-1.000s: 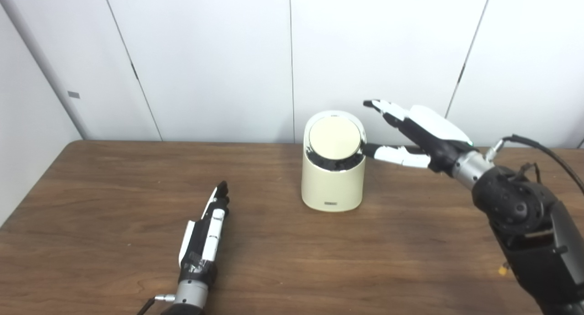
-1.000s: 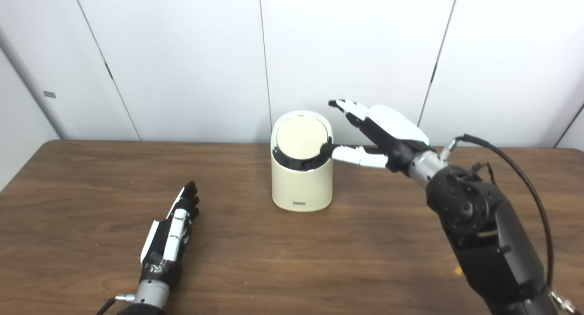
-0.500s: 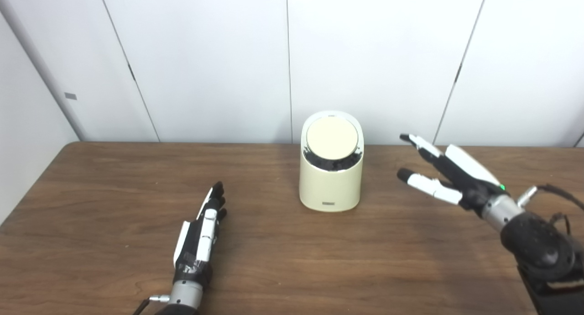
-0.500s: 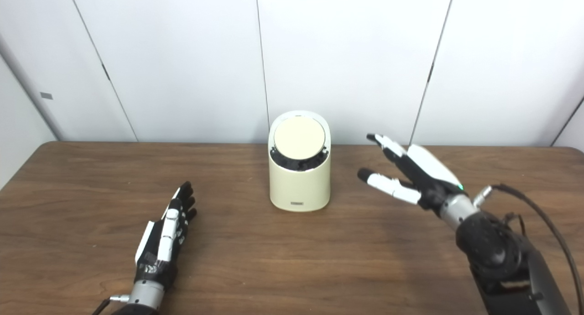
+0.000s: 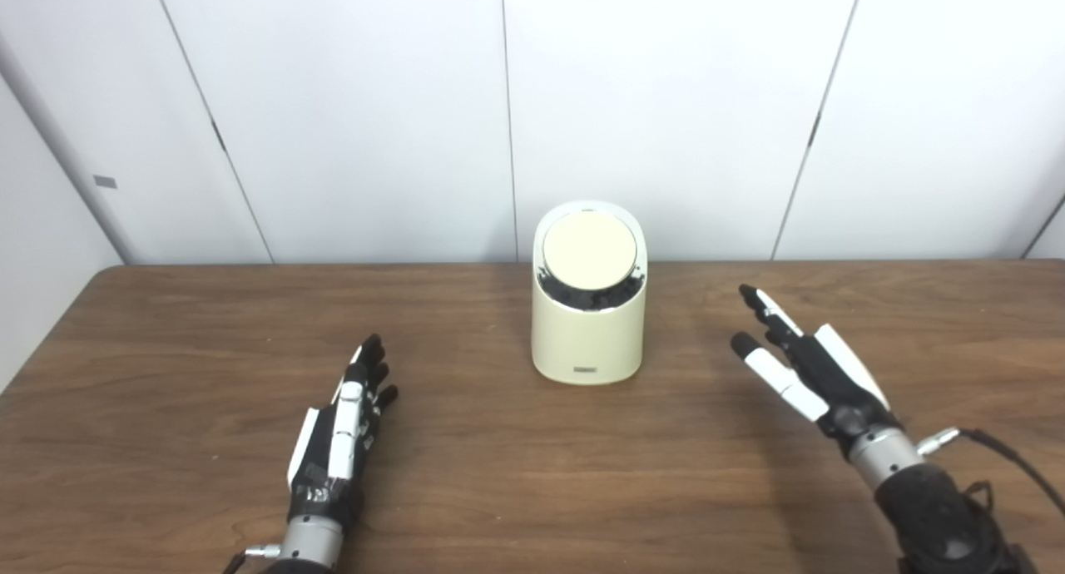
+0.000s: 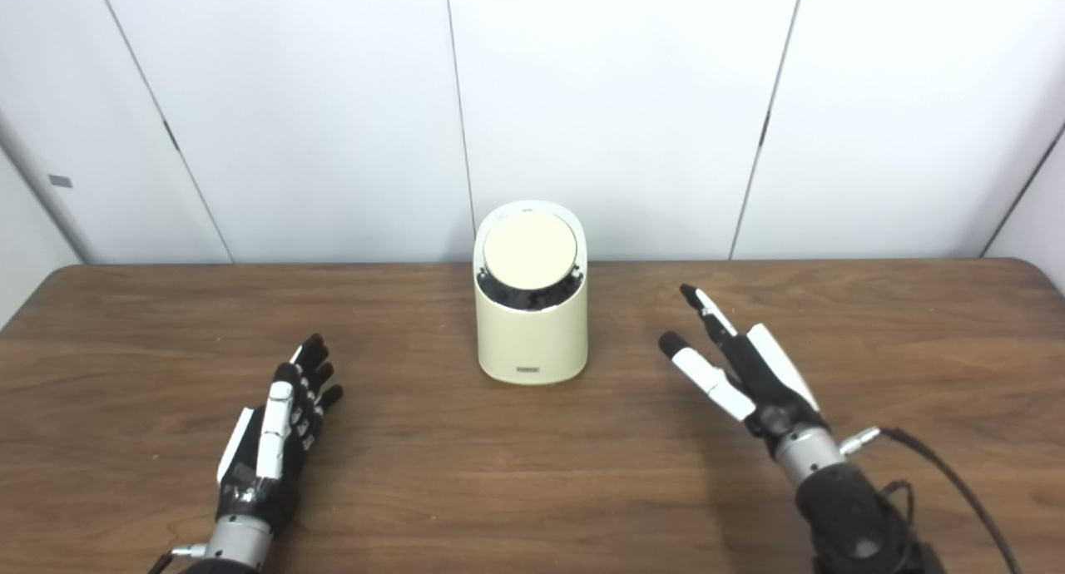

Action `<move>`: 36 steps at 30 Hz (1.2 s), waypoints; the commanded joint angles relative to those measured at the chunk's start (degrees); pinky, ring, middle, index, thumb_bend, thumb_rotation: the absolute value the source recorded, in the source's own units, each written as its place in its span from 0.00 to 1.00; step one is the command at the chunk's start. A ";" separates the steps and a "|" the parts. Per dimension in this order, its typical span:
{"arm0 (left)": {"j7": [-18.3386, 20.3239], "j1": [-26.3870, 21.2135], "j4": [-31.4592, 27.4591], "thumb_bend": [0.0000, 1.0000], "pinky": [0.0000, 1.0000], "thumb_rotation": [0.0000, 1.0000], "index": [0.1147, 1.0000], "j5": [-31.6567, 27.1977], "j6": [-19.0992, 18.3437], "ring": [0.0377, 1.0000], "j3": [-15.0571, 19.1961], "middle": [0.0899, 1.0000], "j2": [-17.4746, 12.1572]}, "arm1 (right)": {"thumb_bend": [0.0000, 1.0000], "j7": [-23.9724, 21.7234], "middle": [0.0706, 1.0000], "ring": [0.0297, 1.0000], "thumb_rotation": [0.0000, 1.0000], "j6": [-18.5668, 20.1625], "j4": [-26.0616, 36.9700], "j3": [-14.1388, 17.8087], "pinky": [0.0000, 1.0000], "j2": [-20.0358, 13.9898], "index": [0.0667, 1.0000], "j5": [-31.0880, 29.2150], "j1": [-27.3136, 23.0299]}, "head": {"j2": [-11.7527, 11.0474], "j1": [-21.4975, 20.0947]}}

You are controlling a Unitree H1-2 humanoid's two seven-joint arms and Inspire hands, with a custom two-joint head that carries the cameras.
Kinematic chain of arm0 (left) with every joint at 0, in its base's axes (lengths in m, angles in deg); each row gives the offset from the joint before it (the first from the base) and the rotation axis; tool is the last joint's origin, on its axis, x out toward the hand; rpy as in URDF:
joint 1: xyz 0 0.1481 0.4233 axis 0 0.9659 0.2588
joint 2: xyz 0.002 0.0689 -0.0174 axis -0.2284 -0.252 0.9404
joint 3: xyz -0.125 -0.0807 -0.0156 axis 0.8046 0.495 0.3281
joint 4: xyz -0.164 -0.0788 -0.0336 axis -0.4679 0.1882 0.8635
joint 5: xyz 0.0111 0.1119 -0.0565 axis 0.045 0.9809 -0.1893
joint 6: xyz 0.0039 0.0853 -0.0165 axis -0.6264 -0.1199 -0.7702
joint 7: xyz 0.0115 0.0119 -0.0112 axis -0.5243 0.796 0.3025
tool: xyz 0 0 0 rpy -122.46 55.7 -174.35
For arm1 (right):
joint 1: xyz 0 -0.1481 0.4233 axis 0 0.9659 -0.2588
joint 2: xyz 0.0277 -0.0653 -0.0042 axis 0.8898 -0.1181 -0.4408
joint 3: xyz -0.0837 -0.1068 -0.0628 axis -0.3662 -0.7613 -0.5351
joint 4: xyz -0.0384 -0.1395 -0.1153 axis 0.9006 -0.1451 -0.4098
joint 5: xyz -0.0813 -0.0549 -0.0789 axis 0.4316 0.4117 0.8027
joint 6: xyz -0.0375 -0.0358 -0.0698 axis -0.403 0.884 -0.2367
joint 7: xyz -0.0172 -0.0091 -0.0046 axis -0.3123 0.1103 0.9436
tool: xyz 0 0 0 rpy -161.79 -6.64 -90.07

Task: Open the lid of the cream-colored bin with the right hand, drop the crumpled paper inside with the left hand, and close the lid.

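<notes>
The cream-colored bin (image 5: 588, 333) stands upright at the back middle of the wooden table (image 5: 516, 474). Its round lid (image 5: 589, 250) lies shut in the slanted top, with a dark rim showing under its front edge. My left hand (image 5: 339, 428) rests low over the table, left of and nearer than the bin, open with fingers stretched toward the back. My right hand (image 5: 803, 366) hovers to the right of the bin, well apart from it, open with thumb and fingers spread. No crumpled paper shows in either view.
White wall panels (image 5: 666, 108) stand right behind the table's back edge. A black cable (image 6: 940, 474) trails from my right wrist. The table's right back corner (image 6: 1036, 266) shows in the right eye view.
My right hand has left the lid's edge and drawn back, down and to the right. The left hand has stayed about where it was. The camera has swung right.
</notes>
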 commanded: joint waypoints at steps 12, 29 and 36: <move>-0.46 2.49 -0.33 0.47 1.00 0.98 1.00 -0.48 7.48 1.00 2.69 1.00 -0.58 | 0.63 8.82 0.97 0.98 1.00 -8.15 -2.48 5.68 0.99 6.78 0.97 -11.96 3.51 | 1.89 0.15; 0.18 2.24 -0.68 0.53 1.00 0.91 1.00 -1.80 7.55 1.00 4.08 1.00 -1.95 | 0.58 12.28 0.97 0.96 1.00 -17.48 -7.87 7.53 1.00 6.70 0.96 -15.86 6.32 | 4.24 0.38; -0.10 1.88 -0.81 0.52 1.00 0.91 1.00 -1.77 6.70 1.00 3.69 1.00 -1.82 | 0.57 12.71 0.97 0.97 1.00 -18.54 -9.00 8.20 1.00 6.80 0.96 -17.18 5.96 | 4.49 0.19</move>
